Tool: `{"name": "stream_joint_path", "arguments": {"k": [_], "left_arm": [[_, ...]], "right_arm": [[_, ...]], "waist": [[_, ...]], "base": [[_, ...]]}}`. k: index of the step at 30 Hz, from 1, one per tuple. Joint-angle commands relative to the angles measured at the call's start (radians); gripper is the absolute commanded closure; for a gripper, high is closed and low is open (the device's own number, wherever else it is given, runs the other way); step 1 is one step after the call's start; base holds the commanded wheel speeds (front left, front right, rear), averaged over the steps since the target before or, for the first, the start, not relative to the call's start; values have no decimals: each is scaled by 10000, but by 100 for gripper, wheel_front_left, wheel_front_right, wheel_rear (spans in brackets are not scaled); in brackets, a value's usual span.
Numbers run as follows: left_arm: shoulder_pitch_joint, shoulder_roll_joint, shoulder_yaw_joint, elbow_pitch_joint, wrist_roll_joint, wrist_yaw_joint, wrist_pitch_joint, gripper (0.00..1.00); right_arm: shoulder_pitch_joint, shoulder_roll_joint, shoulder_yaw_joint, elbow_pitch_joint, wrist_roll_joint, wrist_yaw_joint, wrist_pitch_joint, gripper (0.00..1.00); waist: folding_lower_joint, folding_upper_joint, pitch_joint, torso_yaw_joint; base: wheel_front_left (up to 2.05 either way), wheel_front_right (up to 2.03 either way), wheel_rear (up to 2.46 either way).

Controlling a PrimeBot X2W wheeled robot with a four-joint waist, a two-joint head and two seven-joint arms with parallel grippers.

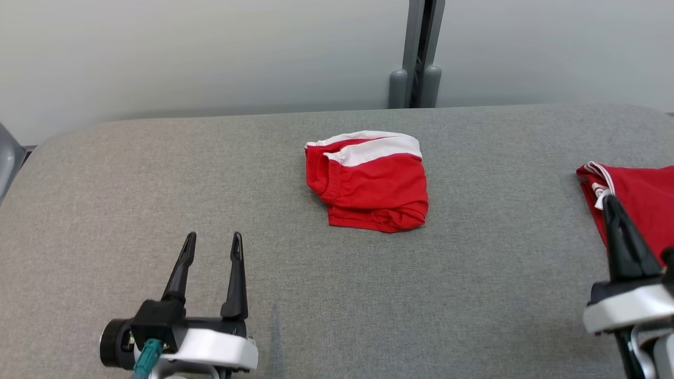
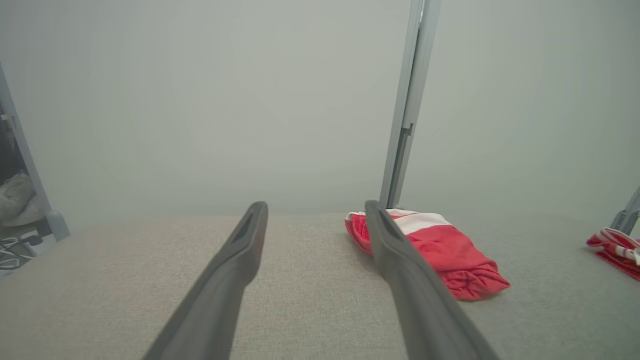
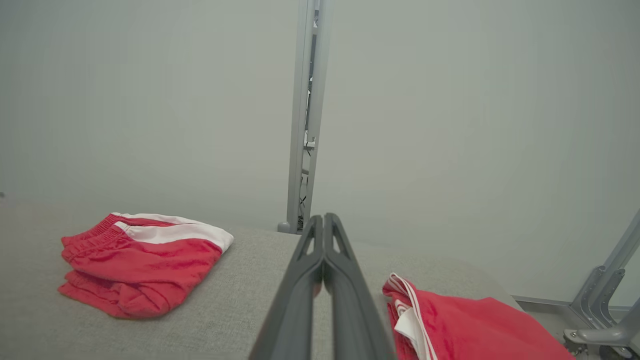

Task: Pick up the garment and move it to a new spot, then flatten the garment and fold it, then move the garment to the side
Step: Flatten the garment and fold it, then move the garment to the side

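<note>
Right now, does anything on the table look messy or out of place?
Slightly. The folded red shorts in the middle of the grey table are bunched along their near edge, not flat. A second red garment lies at the table's right end, its white-striped edge rumpled. Nothing is spilled or damaged.

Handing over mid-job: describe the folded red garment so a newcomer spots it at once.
On the grey padded table, look in front of the grey post behind its far edge. There, mid-table, lies the folded red garment. Unlike the other red garment at the right edge, it is a compact bundle with a broad white band along its far side.
</note>
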Motion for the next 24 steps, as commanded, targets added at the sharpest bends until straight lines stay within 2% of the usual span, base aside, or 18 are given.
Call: {"name": "stream_joint_path", "arguments": {"k": [1, 5, 6, 7, 8, 15, 24], "left_arm": [[180, 41, 54, 60, 15, -68, -42, 0], [383, 39, 43, 159, 76, -129, -42, 0], [468, 39, 23, 218, 105, -159, -42, 0], [536, 39, -7, 275, 120, -179, -42, 0], [569, 37, -44, 317, 145, -213, -42, 0], [690, 39, -141, 426, 189, -367, -42, 0], [736, 39, -303, 424, 123, -341, -42, 0]], "right_arm": [[319, 228, -208, -160, -70, -1, -40, 100], [765, 600, -388, -246, -111, -1, -40, 100], [862, 660, -426, -253, -148, -1, -40, 90], [934, 707, -442, -238, -188, -1, -40, 9], [998, 759, -444, -214, -187, -1, -40, 0], [1169, 804, -368, -292, -262, -1, -41, 0], [1193, 804, -343, -265, -222, -1, -41, 0]], "waist": [[0, 0, -52, -35], [0, 0, -132, -36], [0, 0, -143, -34], [0, 0, -148, -27], [0, 0, -149, -17], [0, 0, -210, 124], [0, 0, -324, 316]], "base": [[0, 0, 0], [0, 0, 0], [0, 0, 0], [0, 0, 0], [0, 0, 0], [0, 0, 0], [0, 0, 0]]}}
